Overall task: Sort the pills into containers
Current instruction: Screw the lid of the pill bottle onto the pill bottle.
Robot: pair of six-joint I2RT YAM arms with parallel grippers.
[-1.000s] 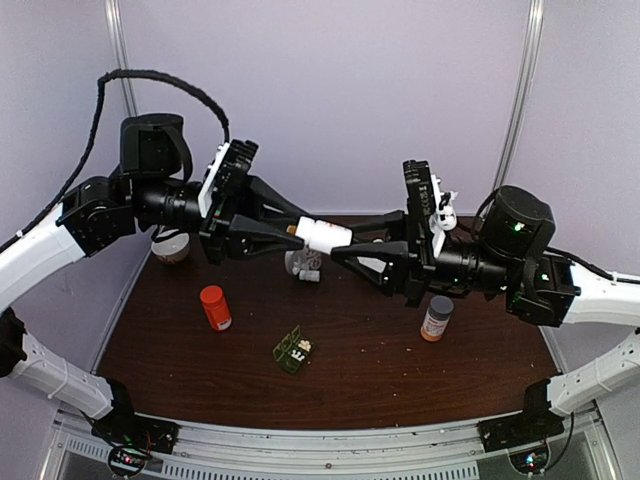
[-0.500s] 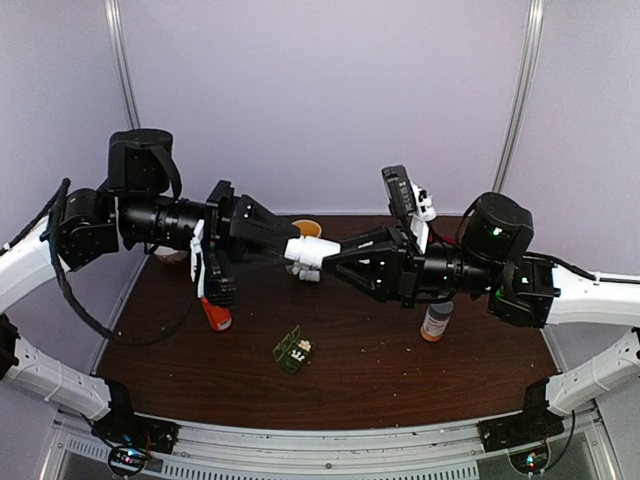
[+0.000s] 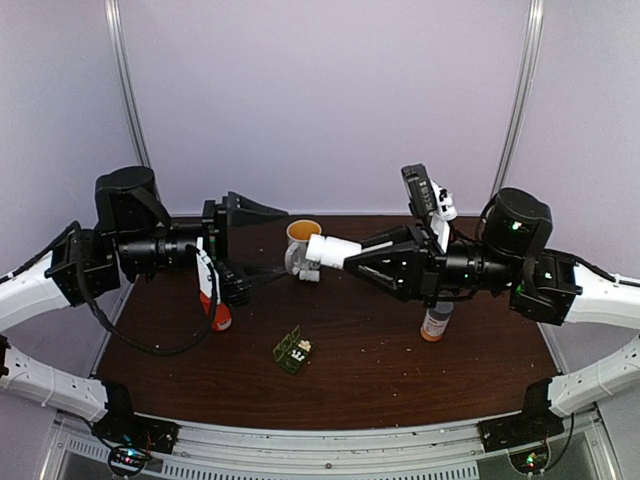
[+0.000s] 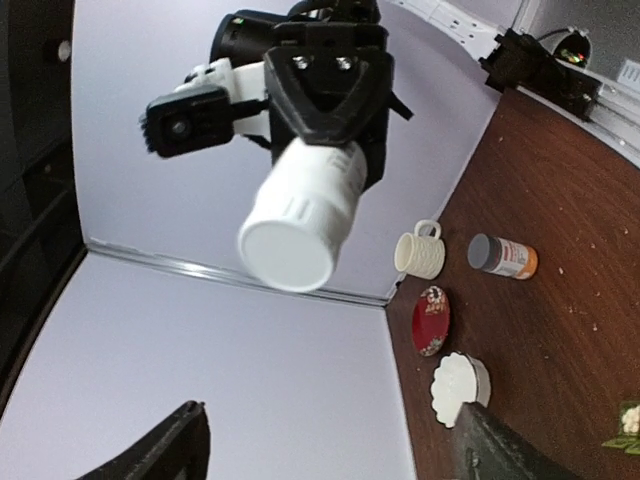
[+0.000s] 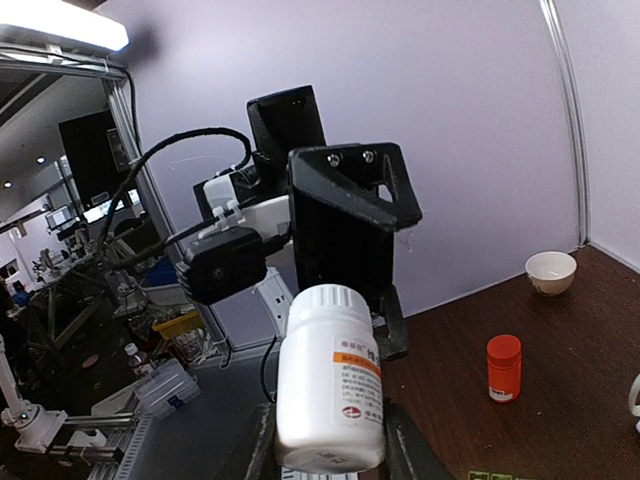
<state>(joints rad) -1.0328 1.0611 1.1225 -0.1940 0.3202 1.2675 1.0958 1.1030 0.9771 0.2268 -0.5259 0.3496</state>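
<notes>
Clamping a white bottle (image 3: 328,248), the right end effector (image 3: 352,256) hides its base; the left end effector (image 3: 284,241) gapes empty.

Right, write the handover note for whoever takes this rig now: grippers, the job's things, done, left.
Left gripper: open, empty, facing the cap end of the white plastic pill bottle.
Right gripper: shut on that bottle, held level above the dark brown table.
Small dark green plastic pill box: lid open, front middle of the table, white pills in it.
Done: some pills boxed.
Left: cap looks on; open the bottle, sort the rest.
</notes>
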